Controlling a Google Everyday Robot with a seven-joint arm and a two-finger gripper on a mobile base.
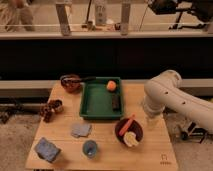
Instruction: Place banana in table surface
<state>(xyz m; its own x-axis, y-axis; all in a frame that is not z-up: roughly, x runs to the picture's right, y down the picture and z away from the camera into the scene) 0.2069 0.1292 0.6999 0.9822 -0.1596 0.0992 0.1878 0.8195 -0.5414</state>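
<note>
camera view: the banana (131,139) is seen lying in the dark red bowl (118,129), beside an orange carrot stick (128,123), toward the right front of the table surface (107,156). the gripper (151,120) is hovering at the table's right edge, just beside the bowl and clear of the banana, its jaws set apart with nothing gripped. a green tray (89,108) holding a round orange fruit (111,85) is placed behind the bowl.
</note>
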